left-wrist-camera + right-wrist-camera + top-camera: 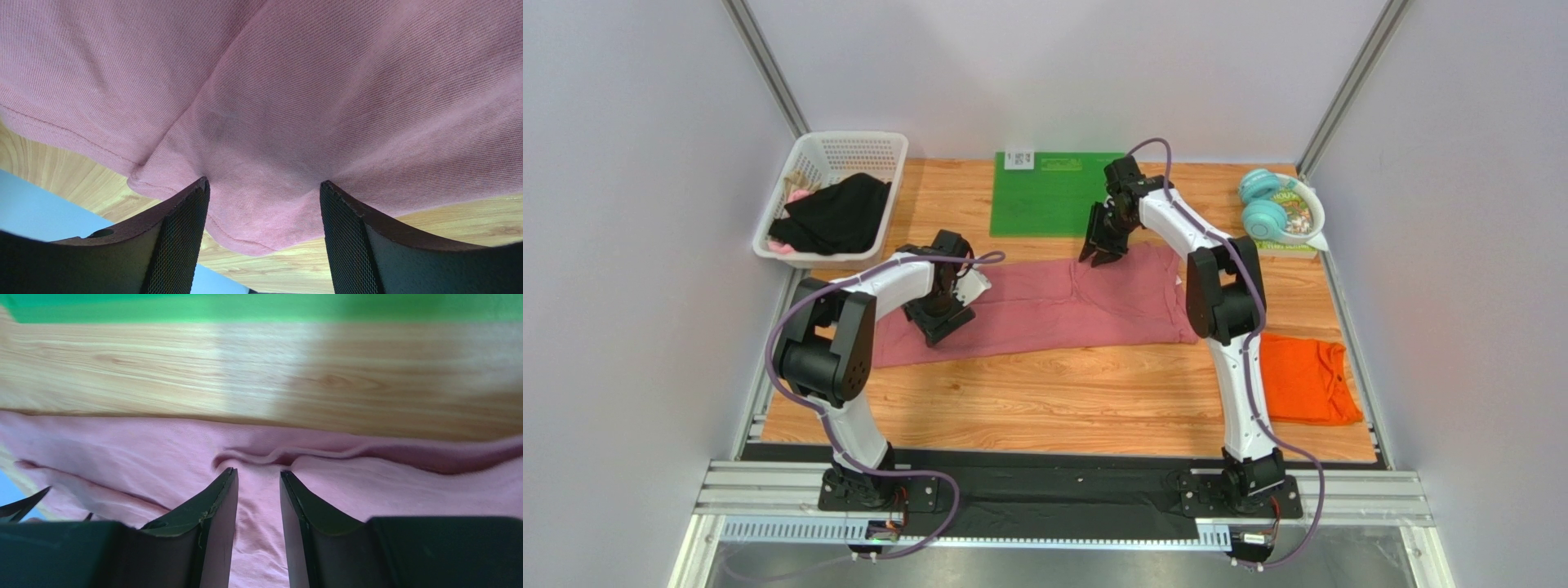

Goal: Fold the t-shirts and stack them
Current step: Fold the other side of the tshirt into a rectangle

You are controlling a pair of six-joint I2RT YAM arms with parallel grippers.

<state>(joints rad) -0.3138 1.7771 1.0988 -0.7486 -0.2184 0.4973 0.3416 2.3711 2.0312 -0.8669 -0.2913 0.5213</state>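
Observation:
The dusty rose-pink t-shirt (1051, 306) lies as a long flat strip across the middle of the wooden table. My left gripper (940, 325) is down on its left part. In the left wrist view the jaws (264, 181) stand wide open, tips on the pink cloth (337, 92), with a hemmed edge lying between them. My right gripper (1102, 254) is at the shirt's far edge. Its jaws (258, 470) are narrowly open over flat pink cloth (380, 484), a raised fold just beyond the tips. The orange t-shirt (1308, 380) lies folded at the right, beside the right arm.
A green mat (1044, 196) lies at the back centre, just beyond the right gripper. A white basket (844, 145) with dark clothes (836, 211) stands at the back left. Teal headphones on a small white basket sit at the back right.

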